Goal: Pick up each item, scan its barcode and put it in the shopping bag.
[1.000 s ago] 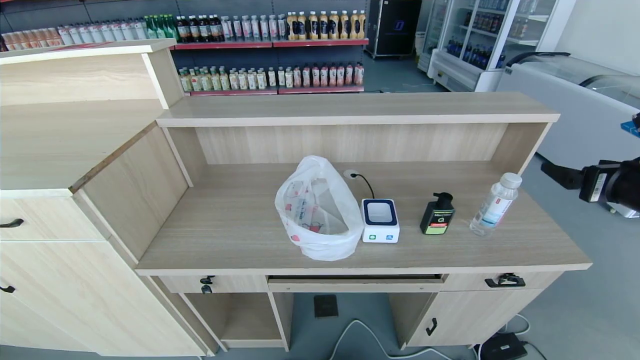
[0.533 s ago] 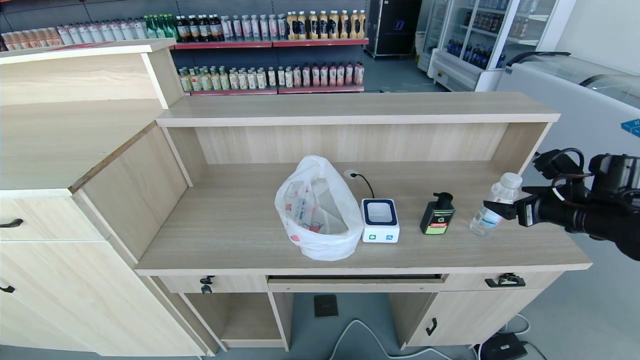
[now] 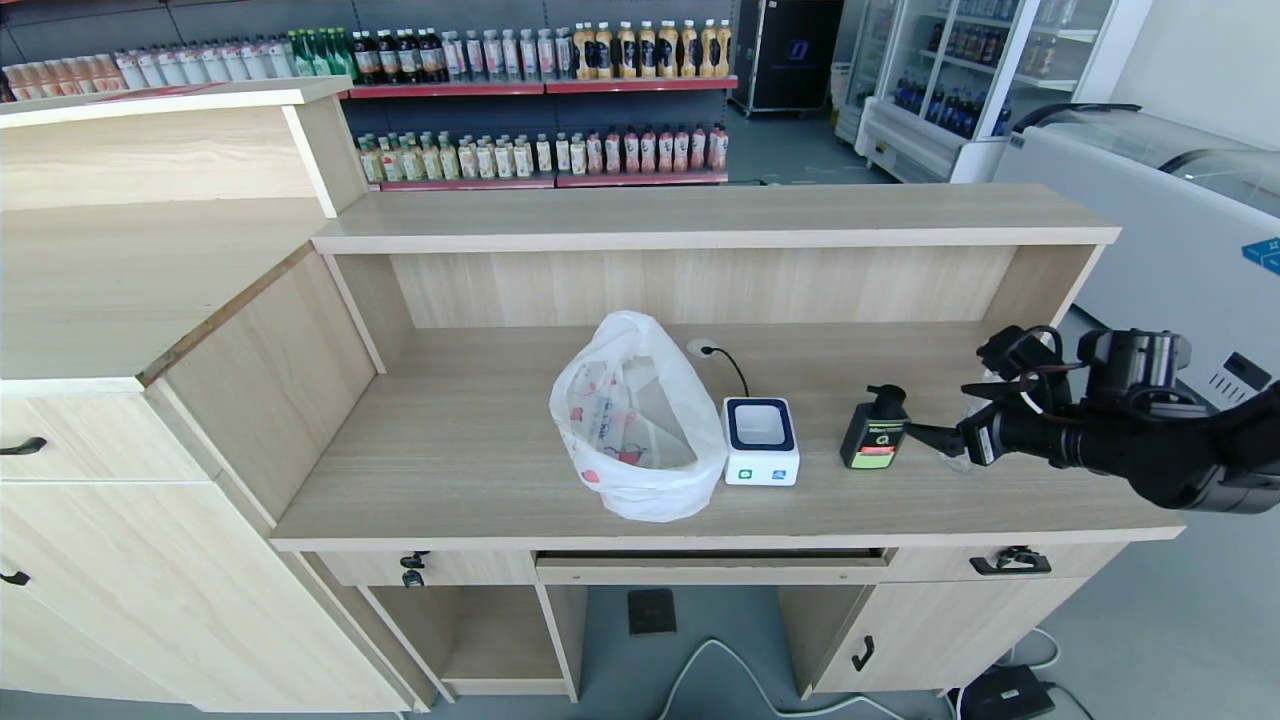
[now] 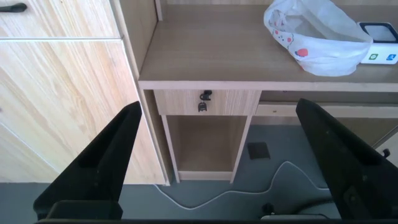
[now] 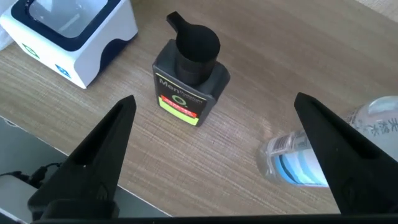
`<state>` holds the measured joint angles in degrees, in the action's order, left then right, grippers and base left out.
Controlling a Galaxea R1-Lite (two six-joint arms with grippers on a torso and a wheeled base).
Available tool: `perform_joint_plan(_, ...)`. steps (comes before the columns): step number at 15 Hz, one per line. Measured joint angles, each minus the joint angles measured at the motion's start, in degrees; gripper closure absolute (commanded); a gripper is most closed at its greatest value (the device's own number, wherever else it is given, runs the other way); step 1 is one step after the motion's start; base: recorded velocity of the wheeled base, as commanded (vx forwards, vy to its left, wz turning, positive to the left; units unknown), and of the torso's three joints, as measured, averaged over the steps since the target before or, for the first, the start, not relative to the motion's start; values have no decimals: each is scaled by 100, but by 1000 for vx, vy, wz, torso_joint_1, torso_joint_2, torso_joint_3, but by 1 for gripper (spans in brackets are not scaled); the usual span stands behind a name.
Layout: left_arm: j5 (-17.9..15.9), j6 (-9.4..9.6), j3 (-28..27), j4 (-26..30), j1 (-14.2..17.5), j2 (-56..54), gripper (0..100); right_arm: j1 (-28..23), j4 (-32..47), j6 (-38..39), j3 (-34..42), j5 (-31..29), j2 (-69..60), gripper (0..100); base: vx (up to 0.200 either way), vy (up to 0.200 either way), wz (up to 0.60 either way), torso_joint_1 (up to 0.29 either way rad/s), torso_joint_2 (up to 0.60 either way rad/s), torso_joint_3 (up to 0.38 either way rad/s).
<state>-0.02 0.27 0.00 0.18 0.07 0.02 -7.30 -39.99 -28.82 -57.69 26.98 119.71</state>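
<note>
On the wooden counter (image 3: 480, 440) a white plastic shopping bag (image 3: 640, 420) stands open, with the white barcode scanner (image 3: 761, 440) right beside it. A dark pump bottle (image 3: 875, 430) stands to the scanner's right. My right gripper (image 3: 950, 415) hovers open just right of it, low over the counter. In the right wrist view the pump bottle (image 5: 189, 81) and a clear water bottle (image 5: 292, 163) lie between and beyond the right gripper (image 5: 214, 162), and nothing is held. My left gripper (image 4: 217, 162) hangs open above and in front of the counter's front left, with the bag (image 4: 317, 37) far off.
A raised ledge (image 3: 715, 215) runs along the back of the counter and a taller cabinet (image 3: 150, 290) closes its left side. The scanner's black cable (image 3: 730, 368) leads to a hole at the back. A keyed drawer (image 4: 205, 102) sits under the counter's left front.
My right arm has swung in from the right edge and come down over the counter. Its gripper now covers most of the water bottle and reaches close to the pump bottle.
</note>
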Motion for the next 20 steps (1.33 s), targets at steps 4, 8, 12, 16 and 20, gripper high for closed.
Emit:
perform_joint_plan(4, 2, 0, 0, 0, 0, 0, 0, 67, 2, -325, -341, 77, 391, 0, 0, 0, 0, 0, 0, 0)
perform_joint_plan(8, 2, 0, 0, 0, 2, 0, 0, 89, -5, -430, -656, 241, 683, 0, 0, 0, 0, 0, 0, 0)
perform_joint_plan(12, 2, 0, 0, 0, -2, 0, 0, 141, 11, -635, -902, 560, 951, 0, 0, 0, 0, 0, 0, 0)
perform_joint_plan(16, 2, -2, 0, -2, 0, 0, 0, 160, 35, -818, -937, 564, 1141, 0, 0, 0, 0, 0, 0, 0)
perform_joint_plan(20, 2, 0, 0, -2, 2, 0, 0, 196, 49, -813, -1062, 558, 1317, 0, 0, 0, 0, 0, 0, 0)
